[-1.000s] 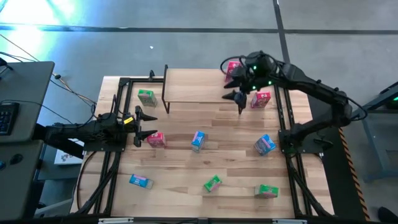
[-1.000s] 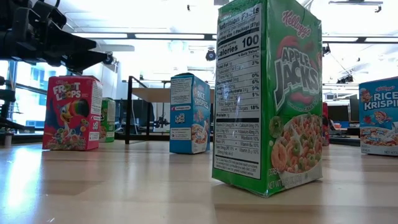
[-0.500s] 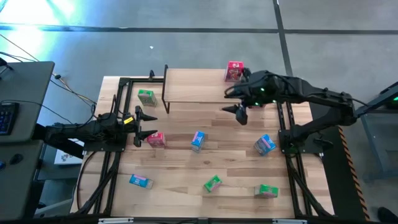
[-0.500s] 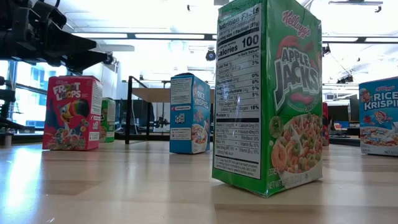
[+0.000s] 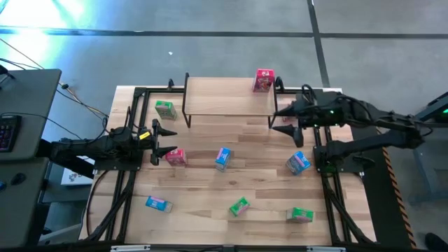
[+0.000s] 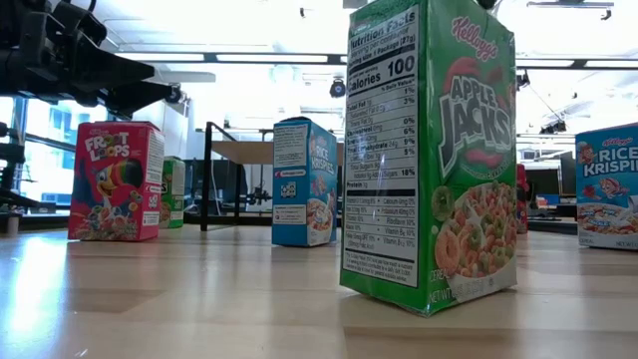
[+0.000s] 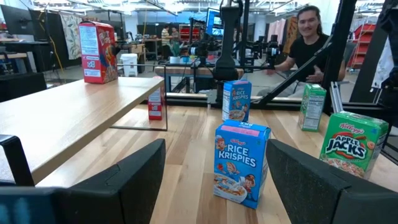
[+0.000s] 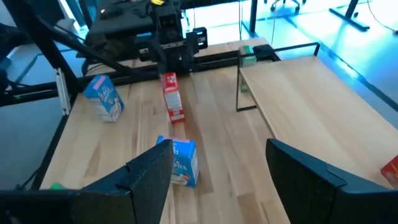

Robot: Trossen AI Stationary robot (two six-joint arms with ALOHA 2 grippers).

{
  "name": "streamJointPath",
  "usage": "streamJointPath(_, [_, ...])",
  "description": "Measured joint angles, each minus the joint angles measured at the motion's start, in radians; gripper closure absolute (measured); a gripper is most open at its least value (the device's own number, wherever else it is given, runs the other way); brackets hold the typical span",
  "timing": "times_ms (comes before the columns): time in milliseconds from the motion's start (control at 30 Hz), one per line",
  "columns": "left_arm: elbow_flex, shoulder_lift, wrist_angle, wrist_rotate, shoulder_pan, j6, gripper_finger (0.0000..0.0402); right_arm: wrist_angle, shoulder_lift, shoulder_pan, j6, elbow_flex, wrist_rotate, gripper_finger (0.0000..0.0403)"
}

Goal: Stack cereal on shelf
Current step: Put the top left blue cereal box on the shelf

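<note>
One red box (image 5: 264, 80) is seen standing on the shelf (image 5: 224, 102), at its far right corner; nothing else is on the plank. The other cereal is scattered on the table (image 5: 203, 203): a green box (image 5: 164, 109) just left of the shelf, a second red box (image 5: 176, 157) near the left gripper (image 5: 159, 142), a blue box (image 5: 222, 158) mid-table, another blue box (image 5: 298, 162) to the right, and a blue box (image 5: 158, 204) and two green boxes (image 5: 239, 206) (image 5: 301, 214) along the near edge. A ninth box cannot be made out; it may be hidden under the right arm.

The right gripper (image 5: 280, 116) is held just off the shelf's right end, above the table. Its fingers (image 8: 149, 174) are spread wide in the right wrist view, with nothing between them. The left gripper is parked at the table's left edge, fingers (image 7: 124, 177) likewise wide apart and empty, pointed toward the mid-table blue box.

Judged stage: one box placed, the next pick not yet begun.

Risks noted: the boxes are light and stand upright, so a finger brushed against one on approach could tip it or push it aside. A box carried in low could be caught on the shelf's black leg (image 5: 271, 106). The placed red box sits close to the plank's corner and could be knocked off by a careless second placement beside it.
</note>
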State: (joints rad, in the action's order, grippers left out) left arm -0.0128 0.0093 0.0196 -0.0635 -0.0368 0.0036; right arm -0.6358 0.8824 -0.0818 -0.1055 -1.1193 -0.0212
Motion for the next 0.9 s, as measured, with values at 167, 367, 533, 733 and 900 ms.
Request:
streamJointPath(167, [0.0, 0.0, 0.0, 0.0, 0.0, 0.0, 0.0131, 0.062, -0.091, 0.0, 0.001, 0.107, 0.01, 0.0152])
streamJointPath(367, [0.0, 0.0, 0.0, 0.0, 0.0, 0.0, 0.0131, 0.087, -0.152, 0.0, 0.018, 0.174, 0.011, 0.0152])
streamJointPath(533, [0.0, 0.0, 0.0, 0.0, 0.0, 0.0, 0.0131, 0.124, -0.172, 0.0, 0.027, 0.211, 0.011, 0.0152])
streamJointPath(733, [0.0, 0.0, 0.0, 0.0, 0.0, 0.0, 0.0131, 0.139, -0.161, 0.0, 0.017, 0.22, 0.011, 0.0152])
streamJointPath(900, [0.0, 0.0, 0.0, 0.0, 0.0, 0.0, 0.0131, 0.139, -0.15, 0.0, 0.019, 0.22, 0.012, 0.0152])
